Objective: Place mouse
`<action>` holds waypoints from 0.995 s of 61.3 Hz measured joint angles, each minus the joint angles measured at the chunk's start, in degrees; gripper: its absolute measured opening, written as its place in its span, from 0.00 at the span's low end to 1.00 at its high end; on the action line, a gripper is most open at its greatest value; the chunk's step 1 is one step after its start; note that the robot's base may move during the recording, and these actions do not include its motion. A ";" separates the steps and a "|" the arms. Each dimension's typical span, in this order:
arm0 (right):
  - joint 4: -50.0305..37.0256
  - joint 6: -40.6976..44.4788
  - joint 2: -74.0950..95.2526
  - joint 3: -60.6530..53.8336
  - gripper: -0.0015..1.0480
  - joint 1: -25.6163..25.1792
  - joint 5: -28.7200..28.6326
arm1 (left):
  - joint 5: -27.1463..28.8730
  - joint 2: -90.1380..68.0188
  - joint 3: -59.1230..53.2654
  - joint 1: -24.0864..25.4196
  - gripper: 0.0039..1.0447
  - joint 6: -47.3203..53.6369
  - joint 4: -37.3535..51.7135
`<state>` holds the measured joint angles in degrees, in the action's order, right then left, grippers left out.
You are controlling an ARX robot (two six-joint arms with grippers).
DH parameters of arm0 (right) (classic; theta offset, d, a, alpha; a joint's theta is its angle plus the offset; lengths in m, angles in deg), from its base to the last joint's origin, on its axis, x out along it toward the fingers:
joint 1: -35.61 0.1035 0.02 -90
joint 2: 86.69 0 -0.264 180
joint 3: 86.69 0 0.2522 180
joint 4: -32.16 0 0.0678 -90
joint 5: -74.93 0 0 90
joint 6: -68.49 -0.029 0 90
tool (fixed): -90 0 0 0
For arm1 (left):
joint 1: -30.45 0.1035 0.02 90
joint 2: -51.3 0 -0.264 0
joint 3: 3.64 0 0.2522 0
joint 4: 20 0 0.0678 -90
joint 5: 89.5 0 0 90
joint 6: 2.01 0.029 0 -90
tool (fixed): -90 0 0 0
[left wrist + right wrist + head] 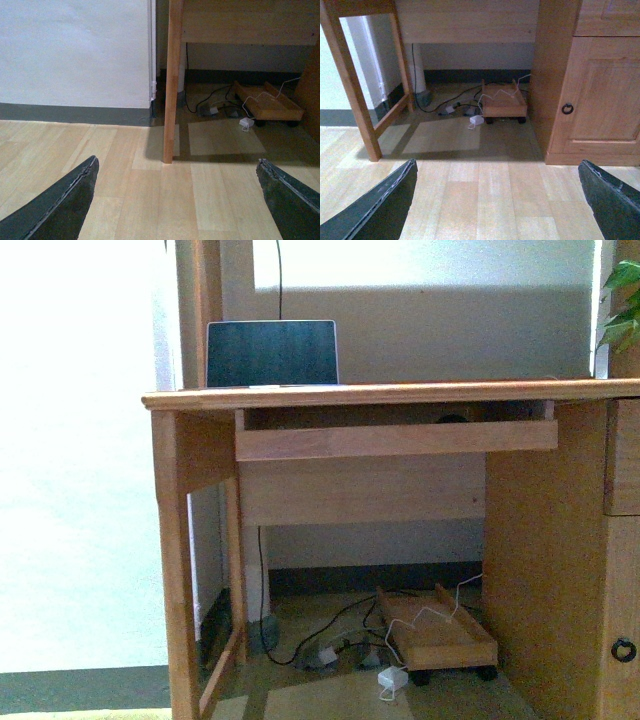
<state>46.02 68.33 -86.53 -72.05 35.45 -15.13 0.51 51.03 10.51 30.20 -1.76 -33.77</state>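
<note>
A small dark domed shape [452, 419], seemingly the mouse, peeks over the front board of the desk's pull-out tray [396, 439] in the front view; most of it is hidden. It shows in neither wrist view. My left gripper [177, 160] is open and empty, low over the wooden floor, facing the desk's left leg [172, 85]. My right gripper [497, 161] is open and empty, low over the floor, facing the space under the desk. Neither arm shows in the front view.
A laptop [271, 353] stands open on the wooden desk top [400, 393]. A cupboard door with a ring pull [567, 108] is at the desk's right. Under the desk are a small wheeled wooden cart [503, 102], cables and a white adapter [476, 120]. A plant [622, 305] is at top right.
</note>
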 joint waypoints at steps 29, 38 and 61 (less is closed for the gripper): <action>0.00 0.00 0.00 0.00 0.93 0.00 0.00 | 0.00 0.00 0.00 0.00 0.93 -0.02 0.00; 0.00 0.00 0.00 0.00 0.93 0.00 0.00 | -0.02 0.00 0.00 0.00 0.93 0.00 0.00; 0.00 0.00 0.00 0.00 0.93 0.00 0.00 | -0.02 0.00 0.00 0.00 0.93 -0.02 0.00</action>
<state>46.02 68.33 -86.53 -72.05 35.45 -15.13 0.49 51.03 10.51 30.20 -1.78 -33.77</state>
